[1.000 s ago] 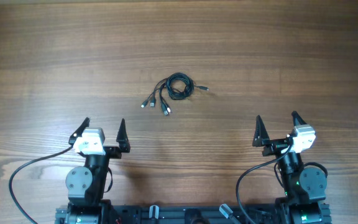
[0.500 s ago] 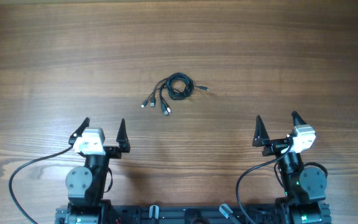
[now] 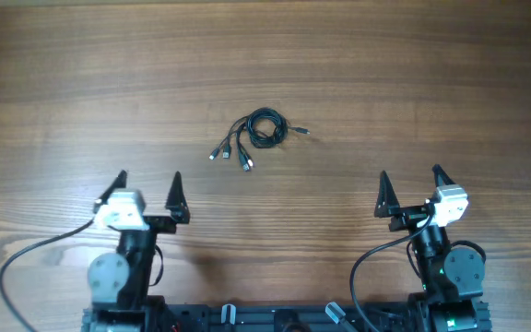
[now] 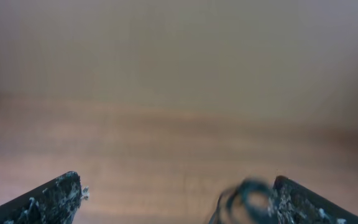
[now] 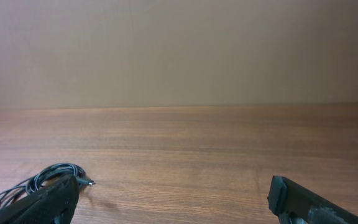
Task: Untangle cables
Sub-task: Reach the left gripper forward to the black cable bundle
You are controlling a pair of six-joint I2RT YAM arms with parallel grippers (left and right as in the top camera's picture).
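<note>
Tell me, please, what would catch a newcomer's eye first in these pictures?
The small tangle of thin black cables lies alone near the middle of the wooden table, with most plug ends fanning out toward the left arm's side. Nearer the robot's base, the left gripper and the right gripper both stand open, well apart from the cables.
</note>
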